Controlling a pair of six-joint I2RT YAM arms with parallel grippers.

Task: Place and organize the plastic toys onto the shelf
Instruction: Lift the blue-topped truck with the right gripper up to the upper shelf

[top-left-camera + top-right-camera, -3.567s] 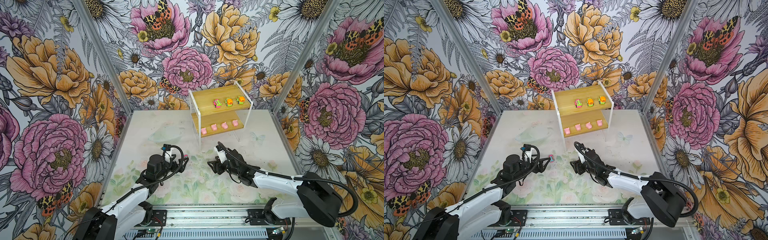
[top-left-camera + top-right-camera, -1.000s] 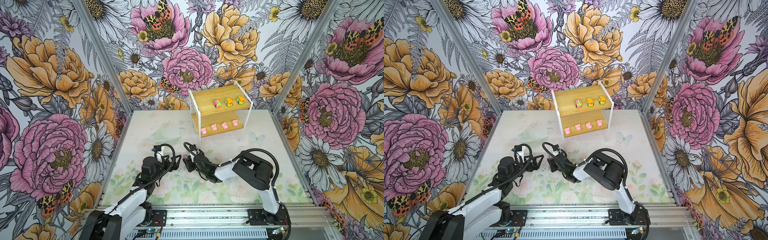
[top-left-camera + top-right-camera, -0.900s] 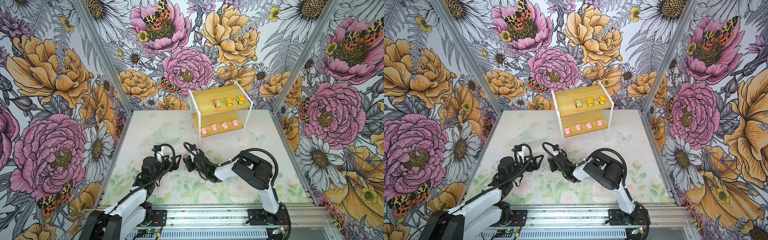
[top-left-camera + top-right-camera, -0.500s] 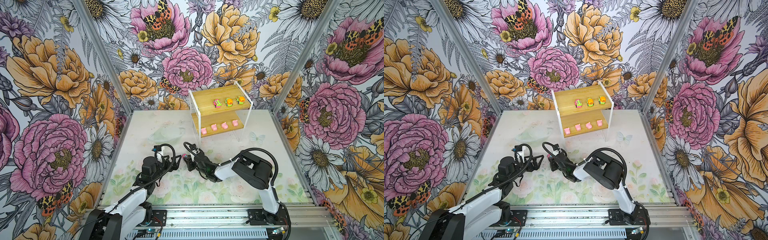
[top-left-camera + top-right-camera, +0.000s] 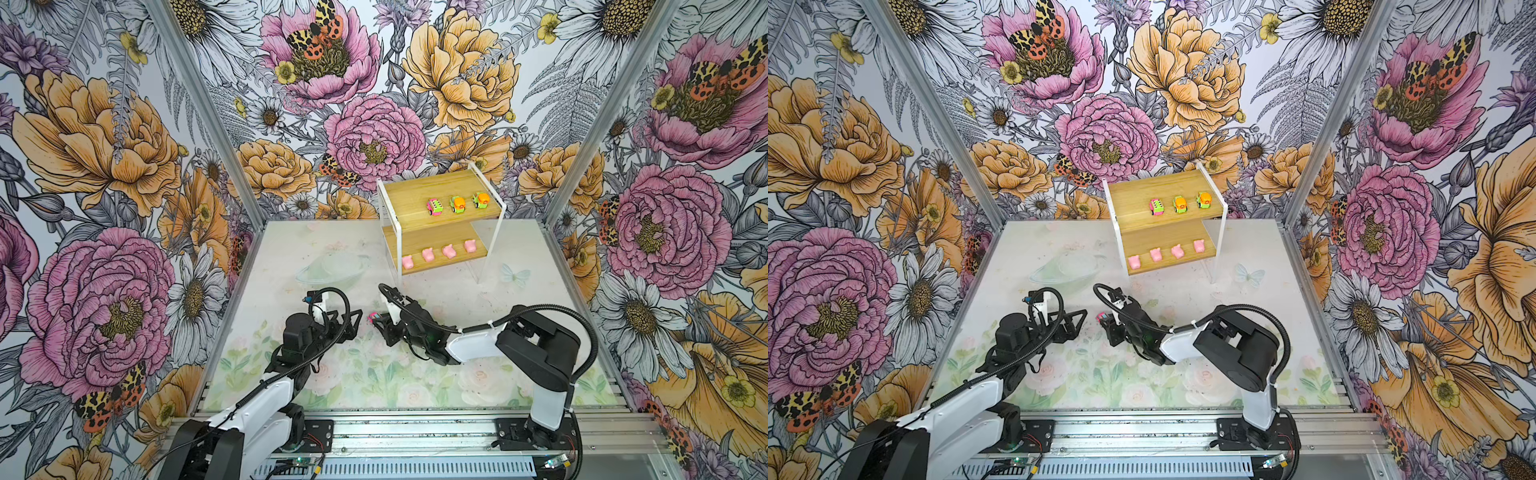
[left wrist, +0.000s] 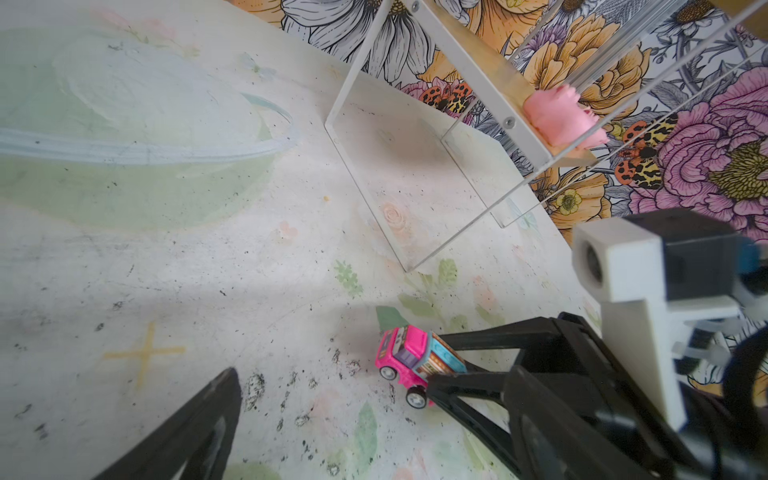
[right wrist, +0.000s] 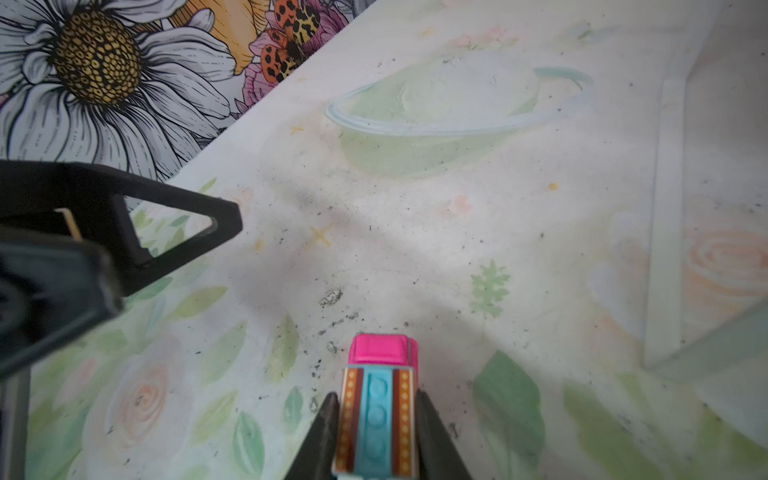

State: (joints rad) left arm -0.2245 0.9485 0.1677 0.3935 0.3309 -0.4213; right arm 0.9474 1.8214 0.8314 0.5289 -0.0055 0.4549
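A pink car with blue trim (image 7: 377, 399) stands on the mat near the middle. My right gripper (image 7: 377, 400) is shut on its sides, as both top views show (image 5: 380, 322) (image 5: 1108, 322). The left wrist view shows that car (image 6: 409, 357) on its wheels. My left gripper (image 5: 353, 326) is open and empty, just left of the car. The shelf (image 5: 415, 195) stands at the back. Its top board carries a pink car with green trim (image 5: 434, 206) and two orange-and-green cars (image 5: 457, 204). Several pink pigs (image 5: 428, 254) line its lower board.
The shelf's thin white frame leg (image 5: 400, 266) comes down to the mat behind the grippers. Flowered walls close in the left, back and right. A metal rail (image 5: 415, 428) runs along the front edge, with both arm bases on it.
The right arm has swung in from the right to the pink car, and its jaws have closed on it. The left gripper has drawn back a little to the left.
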